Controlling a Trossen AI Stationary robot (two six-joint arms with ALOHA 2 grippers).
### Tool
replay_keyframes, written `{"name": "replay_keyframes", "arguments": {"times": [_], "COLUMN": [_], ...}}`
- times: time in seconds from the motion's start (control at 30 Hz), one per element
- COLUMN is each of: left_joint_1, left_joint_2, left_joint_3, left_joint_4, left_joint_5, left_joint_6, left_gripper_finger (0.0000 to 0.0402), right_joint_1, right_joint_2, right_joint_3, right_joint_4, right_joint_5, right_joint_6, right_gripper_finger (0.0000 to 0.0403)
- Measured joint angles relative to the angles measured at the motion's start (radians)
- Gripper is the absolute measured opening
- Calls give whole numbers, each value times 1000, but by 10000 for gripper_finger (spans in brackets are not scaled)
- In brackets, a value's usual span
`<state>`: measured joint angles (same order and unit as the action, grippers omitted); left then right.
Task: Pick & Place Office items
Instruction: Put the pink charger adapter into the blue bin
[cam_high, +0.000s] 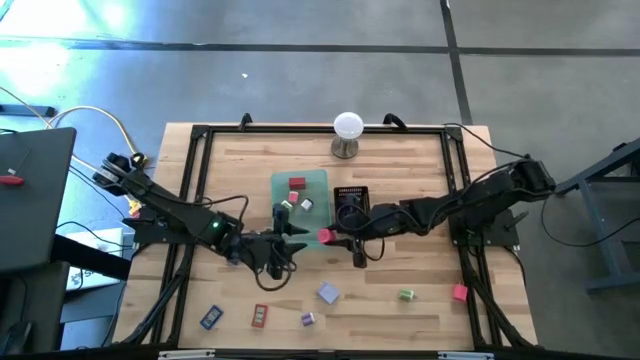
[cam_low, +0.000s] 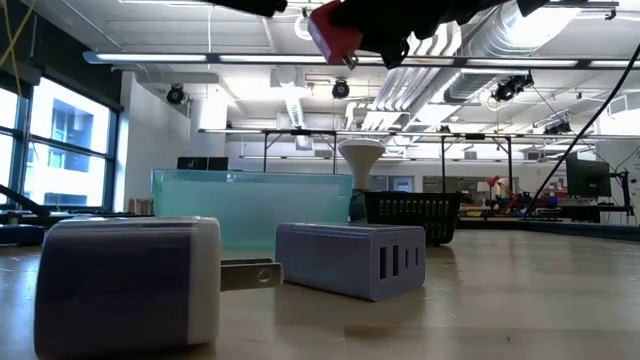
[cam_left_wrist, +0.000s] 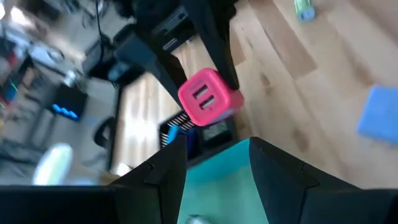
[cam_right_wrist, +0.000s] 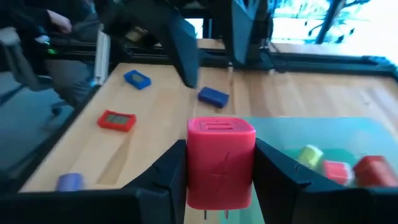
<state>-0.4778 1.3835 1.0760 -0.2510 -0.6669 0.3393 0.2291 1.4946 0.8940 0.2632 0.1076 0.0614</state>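
Note:
A pink charger-like block (cam_right_wrist: 221, 140) hangs over the near edge of the translucent green tray (cam_high: 312, 180), with my right gripper (cam_high: 335, 236) shut on it. My left gripper (cam_left_wrist: 217, 146) faces it from the table's left, open, with nothing between its fingers, a short way off. In the tray lie a red item (cam_high: 297, 183) and three pale ones (cam_high: 290, 205). More office items rest flat on the wood near the front edge: blue (cam_high: 210, 317), red (cam_high: 260, 315), purple (cam_high: 308, 318), lavender (cam_high: 328, 292), green (cam_high: 406, 294), pink (cam_high: 459, 292). My right gripper pinches the pink block by its two opposite flat sides (cam_right_wrist: 191, 171) between its two fingers. The fingers come nearly level from the table's right, slanting a little down. The block is lifted clear of table and tray, its slotted face (cam_left_wrist: 202, 99) turned toward my left gripper.
A black mesh tray (cam_high: 352, 197) stands right of the green tray. A white ball on a metal stand (cam_high: 347, 130) is at the far edge. Black frame rails (cam_high: 200, 140) run along the table's sides.

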Motion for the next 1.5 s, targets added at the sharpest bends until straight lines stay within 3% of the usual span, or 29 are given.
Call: {"name": "replay_keyframes", "arguments": {"times": [0.2, 0.4, 0.87, 1.5], "left_joint_1": [23, 35, 45, 46], "left_joint_2": [27, 66, 104, 104], "left_joint_3": [0, 0, 0, 0], "left_joint_4": [18, 61, 215, 239], "left_joint_5": [16, 16, 74, 96], "left_joint_6": [273, 407, 369, 373], "left_gripper_finger": [165, 165, 165, 165], "right_joint_1": [1, 0, 0, 0], "right_joint_2": [0, 0, 0, 0], "right_joint_3": [0, 0, 0, 0], "right_joint_4": [-1, 2, -27, -35], "right_joint_5": [-35, -36, -36, -36], "right_joint_6": [52, 68, 66, 66], "right_gripper_finger": [128, 128, 129, 129]}}
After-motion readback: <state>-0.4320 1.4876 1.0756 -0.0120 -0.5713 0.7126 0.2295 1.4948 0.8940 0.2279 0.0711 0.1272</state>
